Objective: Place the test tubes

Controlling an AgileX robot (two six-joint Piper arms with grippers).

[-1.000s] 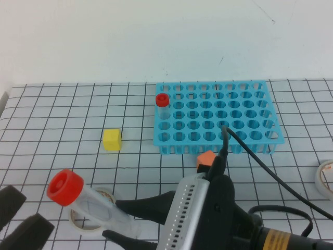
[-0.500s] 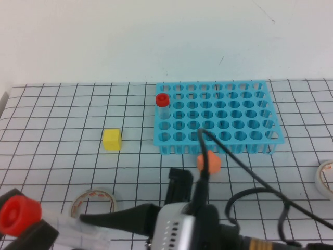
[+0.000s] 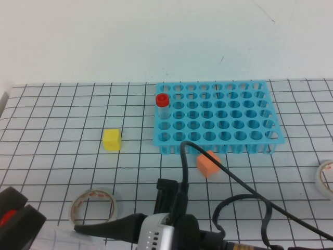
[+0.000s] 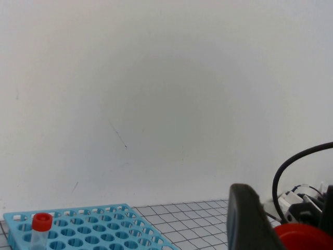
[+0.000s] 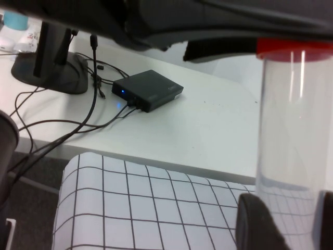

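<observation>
The left gripper (image 3: pixel 18 213) sits at the table's (image 3: pixel 52 114) near left corner, around the red screw cap of the held tube (image 5: pixel 296 130). Whether it has closed on that cap I cannot tell. This tube is a wide, clear plastic cylinder with nothing seen inside. It lies nearly level above the table, cap toward the left gripper, bridging the two grippers.

The right gripper (image 3: pixel 86 230) is low in the middle foreground, pointing left. Its fingers (image 5: pixel 257 224) are closed on the tube's clear body, part-way open to suit its width, and the right wrist view shows one black pad against the tube wall.

Just behind the right gripper's tips lies a roll of tape (image 3: pixel 94 192), flat on the table. Its inner core carries reddish print too small to read. Farther back and a little to the right stands a yellow cube (image 3: pixel 112 139).

The blue rack (image 3: pixel 218 147) stands right of centre, with many round holes in rows. The racked tube (image 3: pixel 163 105) stands upright in a hole in its leftmost column, toward the back. It too is clear with a red cap.

An orange block (image 3: pixel 208 163) lies just in front of the rack. A second tape (image 3: pixel 327 177) shows at the right edge, cut off, its print unreadable.
</observation>
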